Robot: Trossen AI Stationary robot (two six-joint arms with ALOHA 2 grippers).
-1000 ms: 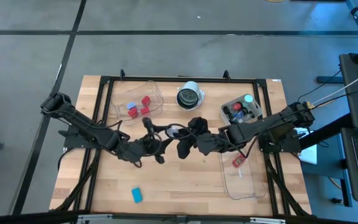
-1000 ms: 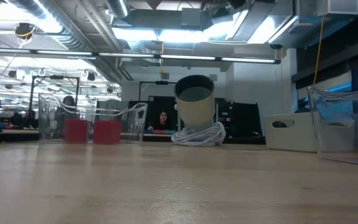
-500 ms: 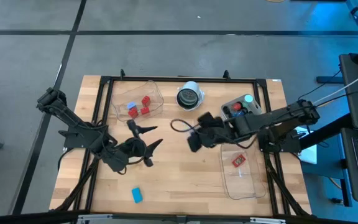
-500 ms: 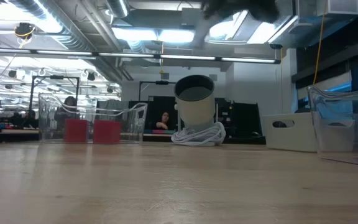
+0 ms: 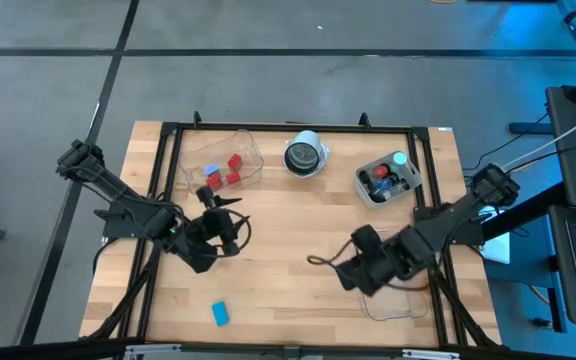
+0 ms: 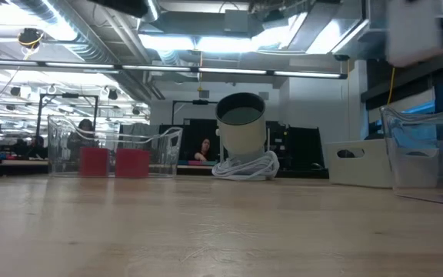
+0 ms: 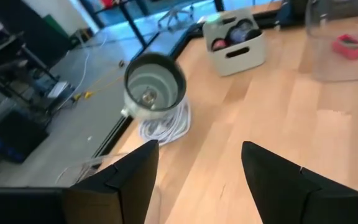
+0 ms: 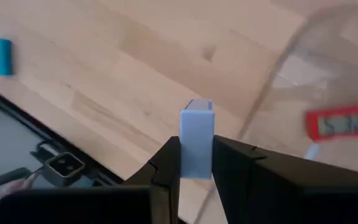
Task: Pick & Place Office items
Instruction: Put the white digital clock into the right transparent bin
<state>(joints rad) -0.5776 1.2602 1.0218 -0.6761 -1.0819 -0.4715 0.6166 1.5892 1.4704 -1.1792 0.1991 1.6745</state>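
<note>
Right gripper (image 8: 196, 163) fingers pinch pale blue block (image 8: 196, 146), carrying step. Clear tray (image 8: 328, 74) just beyond fingers: next, drop in. Left gripper (image 7: 197, 168) fingers wide, empty.

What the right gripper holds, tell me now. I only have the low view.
Observer: The right gripper is shut on a pale blue block.
Operator: Give me its position.
Observer: It is above the table, beside the clear tray, which holds a red tag.
Operator: Report the left gripper.
Observer: The left gripper is open and empty, near the other tray.
</note>
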